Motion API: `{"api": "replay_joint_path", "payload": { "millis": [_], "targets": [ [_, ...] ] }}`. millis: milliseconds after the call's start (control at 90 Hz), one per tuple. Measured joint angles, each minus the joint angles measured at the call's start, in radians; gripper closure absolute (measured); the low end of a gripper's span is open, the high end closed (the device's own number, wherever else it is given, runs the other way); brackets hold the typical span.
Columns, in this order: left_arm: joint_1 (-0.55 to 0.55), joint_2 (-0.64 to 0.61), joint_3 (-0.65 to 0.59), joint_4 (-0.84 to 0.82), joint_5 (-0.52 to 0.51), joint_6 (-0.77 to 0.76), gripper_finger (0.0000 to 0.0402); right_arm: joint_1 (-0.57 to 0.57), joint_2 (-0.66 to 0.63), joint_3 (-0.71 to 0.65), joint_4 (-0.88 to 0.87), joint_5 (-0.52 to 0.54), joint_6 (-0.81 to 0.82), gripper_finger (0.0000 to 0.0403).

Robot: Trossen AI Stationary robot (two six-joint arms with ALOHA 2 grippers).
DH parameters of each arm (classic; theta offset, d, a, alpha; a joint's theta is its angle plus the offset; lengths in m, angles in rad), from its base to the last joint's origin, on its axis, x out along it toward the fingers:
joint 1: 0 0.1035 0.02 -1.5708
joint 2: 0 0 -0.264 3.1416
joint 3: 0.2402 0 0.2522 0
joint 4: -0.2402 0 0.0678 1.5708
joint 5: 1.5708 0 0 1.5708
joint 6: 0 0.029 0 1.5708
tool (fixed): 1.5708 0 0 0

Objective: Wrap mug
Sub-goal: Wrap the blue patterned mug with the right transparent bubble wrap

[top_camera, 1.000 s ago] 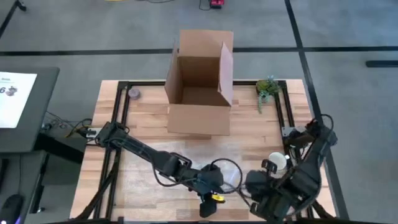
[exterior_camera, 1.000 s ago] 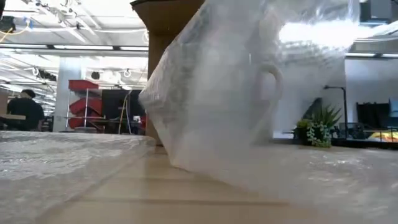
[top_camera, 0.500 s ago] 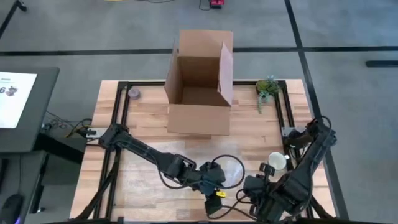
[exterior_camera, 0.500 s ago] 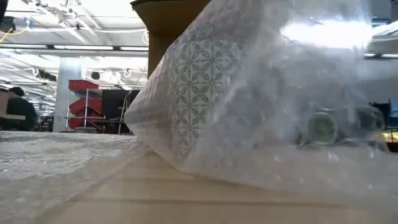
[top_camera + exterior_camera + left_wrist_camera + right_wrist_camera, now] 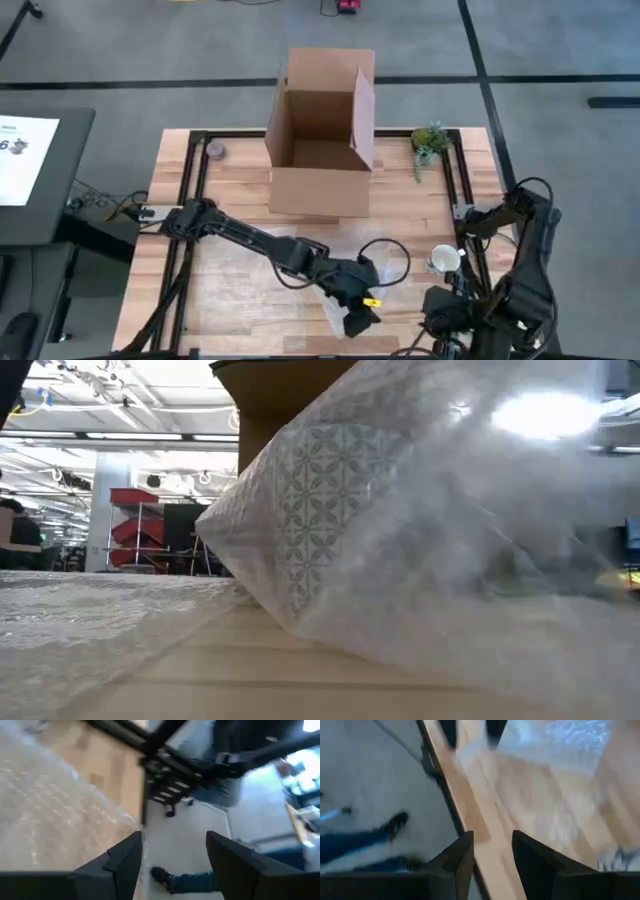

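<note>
The wooden table (image 5: 230, 200) is the biggest thing here. The open cardboard box (image 5: 320, 150) stands at its far end, well away from both pincers.

Next is the sheet of bubble wrap (image 5: 250, 290). It lies on the table beside the left pincer (image 5: 358, 318), on the side where that arm comes from. The low view shows part of the wrap (image 5: 420, 540) lifted up close to the camera. I cannot tell what holds it up.

I think the job is only at its start. The wrap is out, but the mug (image 5: 445, 260) is bare. It is not on the wrap and has no wrap around it. The mug has yet to go on the sheet, and then the sheet must be folded over it.

The left pincer reaches out to the front edge of the table. Its two fingers (image 5: 120, 865) are wide apart and nothing is between them. Only the floor and a person's shoe (image 5: 162, 876) show in the gap. The wrap lies just beside one finger.

The right pincer (image 5: 492, 836) is also at the front edge. Its fingers have a smaller gap and hold nothing.

The white mug stands near the right pincer, on the side toward the box end
</note>
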Motion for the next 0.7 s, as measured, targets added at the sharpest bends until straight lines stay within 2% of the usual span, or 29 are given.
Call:
{"api": "replay_joint_path", "payload": {
  "millis": [200,322,444,567,622,700],
  "targets": [
    [-0.009,0.000,0.115,-0.251,0.070,0.022,0.0201,-0.094,0.003,-0.054,0.161,0.009,-0.099,0.0280],
    [-0.023,0.000,0.195,-0.502,0.062,0.048,0.0201,-0.152,0.003,-0.054,0.288,0.001,-0.170,0.0280],
    [-0.044,0.000,0.273,-0.790,-0.058,0.051,0.0201,-0.234,0.018,-0.074,0.321,-0.017,-0.201,0.0280],
    [-0.067,0.000,0.290,-1.026,-0.190,0.052,0.0201,-0.322,0.056,-0.169,0.349,-0.162,-0.184,0.0280],
    [-0.077,0.001,0.279,-1.054,-0.247,0.057,0.0201,-0.342,0.071,-0.225,0.380,-0.225,-0.161,0.0280],
    [-0.095,-0.007,0.244,-1.032,-0.274,0.088,0.0201,-0.346,0.086,-0.294,0.447,-0.303,-0.116,0.0280]
  ]
}}
